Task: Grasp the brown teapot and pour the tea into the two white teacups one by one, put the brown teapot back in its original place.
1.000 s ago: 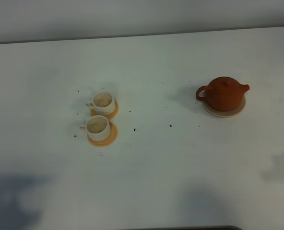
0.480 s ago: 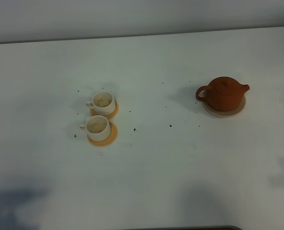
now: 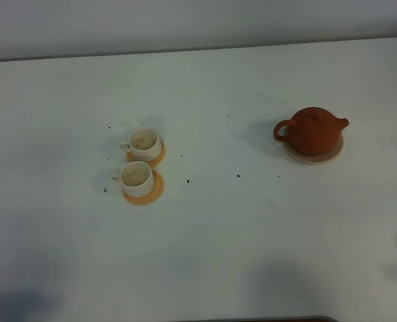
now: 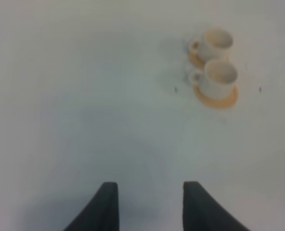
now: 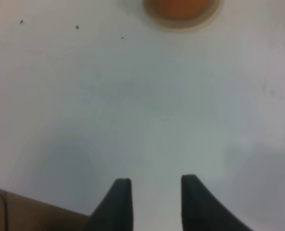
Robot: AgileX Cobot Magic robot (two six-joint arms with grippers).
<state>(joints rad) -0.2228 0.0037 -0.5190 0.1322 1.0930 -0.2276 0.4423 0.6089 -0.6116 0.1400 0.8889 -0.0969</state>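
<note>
The brown teapot stands upright on its pale beige disc at the right of the table, handle to the left and spout to the right. The two white teacups sit side by side on orange coasters at the left, and no tea shows. Neither gripper appears in the exterior high view. In the left wrist view my left gripper hovers open over bare table, well short of the teacups. My right gripper is open too, far from the teapot.
Small dark specks dot the white table between the cups and the teapot. The table's far edge meets a grey wall. A brown strip, its nature unclear, shows at one corner of the right wrist view.
The dark tip of the right gripper at the exterior view's right edge has gone out of frame. The arm shadows have slid toward the near edge. Teapot and cups have not moved.
</note>
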